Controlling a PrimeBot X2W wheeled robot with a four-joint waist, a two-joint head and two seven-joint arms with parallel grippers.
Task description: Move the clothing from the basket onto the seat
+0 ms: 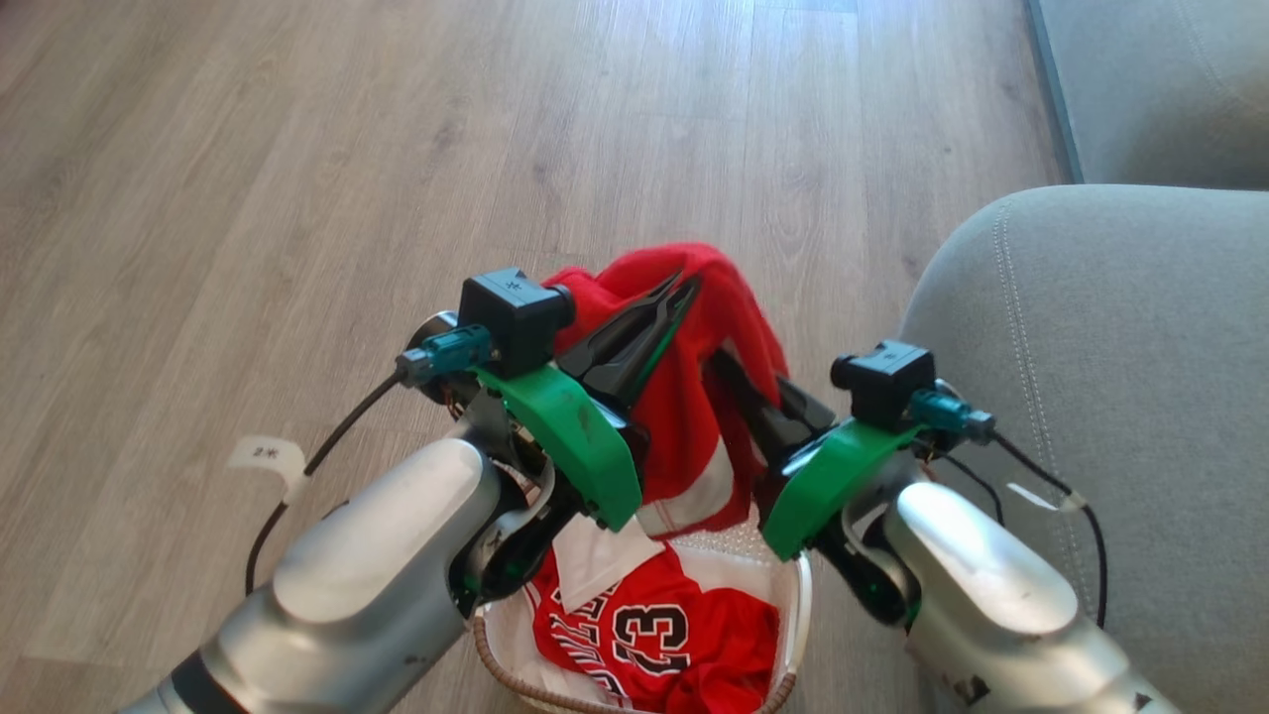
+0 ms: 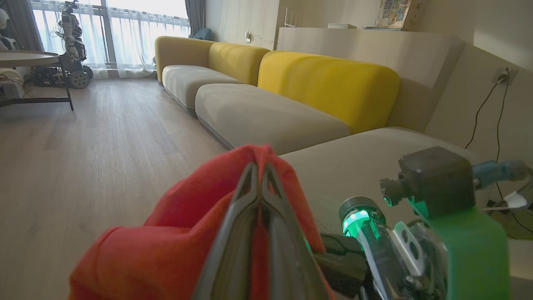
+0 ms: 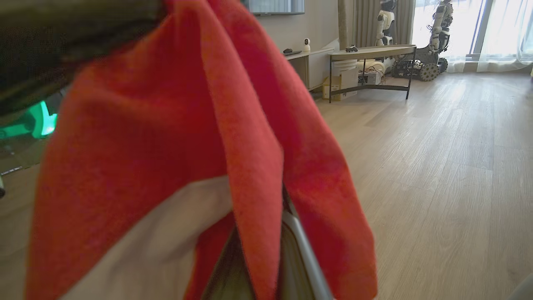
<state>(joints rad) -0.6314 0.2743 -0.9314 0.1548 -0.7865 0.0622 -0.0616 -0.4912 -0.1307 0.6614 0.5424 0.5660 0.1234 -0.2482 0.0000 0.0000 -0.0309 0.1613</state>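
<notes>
Red garment (image 1: 694, 416) clamped between jaws of left gripper (image 1: 682, 288); right gripper (image 1: 729, 375) closed on it too; thin pinch may slip before seat (image 1: 1110, 377); hem may drag jersey (image 1: 659, 635).

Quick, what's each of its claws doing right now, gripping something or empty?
Left gripper: closed on the red garment, held above the basket.
Right gripper: also closed on the red garment.

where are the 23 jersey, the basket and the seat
jersey (image 1: 649, 635): head view, on the black 23 number
basket (image 1: 803, 595): head view, on its white right wall
seat (image 1: 1120, 337): head view, on the grey cushion top
</notes>
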